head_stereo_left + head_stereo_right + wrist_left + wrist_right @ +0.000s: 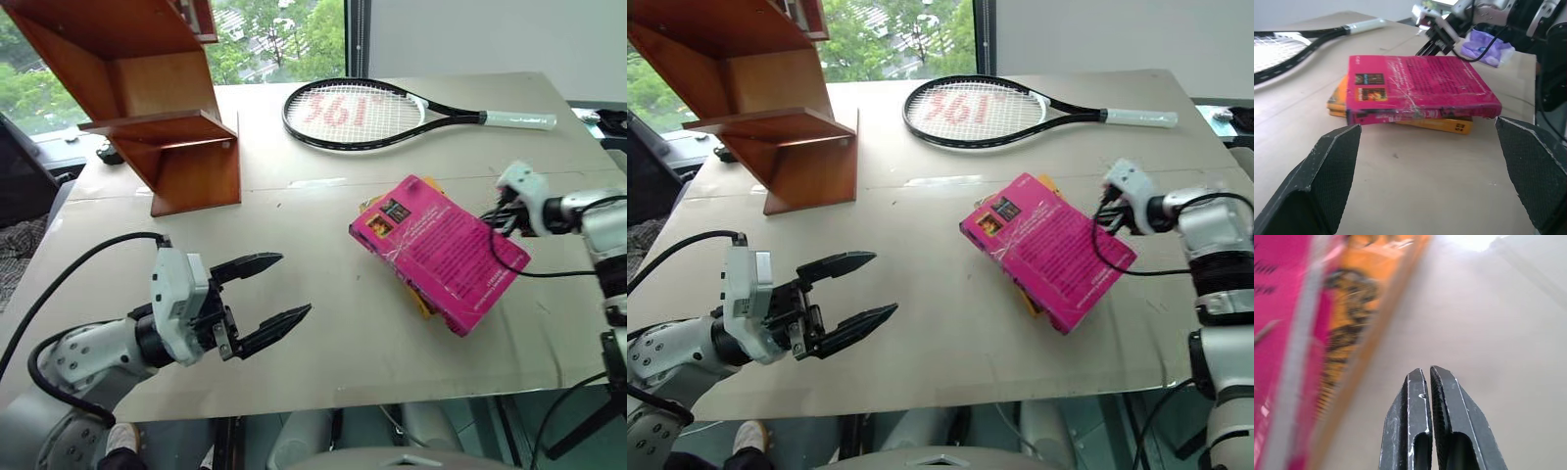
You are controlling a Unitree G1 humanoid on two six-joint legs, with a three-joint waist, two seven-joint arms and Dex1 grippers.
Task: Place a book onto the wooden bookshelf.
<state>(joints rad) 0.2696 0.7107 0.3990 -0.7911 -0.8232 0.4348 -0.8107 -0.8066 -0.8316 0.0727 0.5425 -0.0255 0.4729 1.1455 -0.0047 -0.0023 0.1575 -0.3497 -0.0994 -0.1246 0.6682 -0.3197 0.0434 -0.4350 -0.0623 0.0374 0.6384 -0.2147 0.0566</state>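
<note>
Resting flat, glossy magenta book [438, 253], polished slanted wooden bookshelf [147, 93] well apart

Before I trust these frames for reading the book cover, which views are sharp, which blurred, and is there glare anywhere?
Left wrist view: the pink book is fairly sharp, its text too small to read. Right wrist view: the book's edge is smeared while the right gripper, shut, is crisp, and a bright patch glares on the table. Left eye view: evenly lit, a pale sheen across the table.
</note>
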